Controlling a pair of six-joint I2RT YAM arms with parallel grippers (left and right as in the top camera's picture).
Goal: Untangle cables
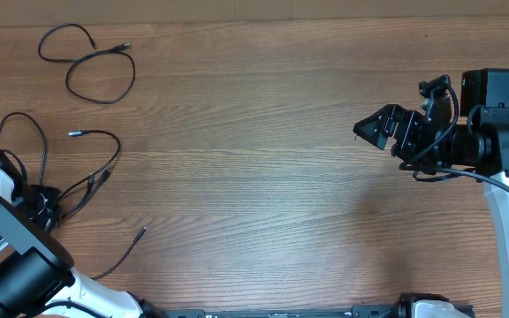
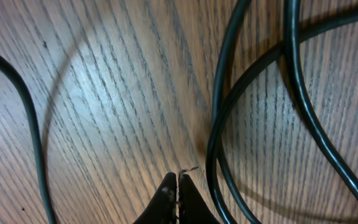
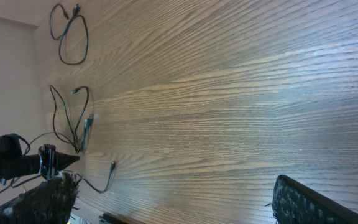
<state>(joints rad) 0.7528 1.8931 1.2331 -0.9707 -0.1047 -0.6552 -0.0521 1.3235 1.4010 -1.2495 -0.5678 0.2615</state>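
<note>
The cables lie at the left side of the desk. A tangled bunch of thin black cords spreads out from beside the left pincer, and one separate loop lies apart near the far-left corner. The left pincer is pressed together, its tips low over the wood and gripping nothing, with cord curves running just right of them. The right pincer stands wide apart and empty over bare wood, well away from the cables.

L tool fully closed; R tool spread wide.
</note>
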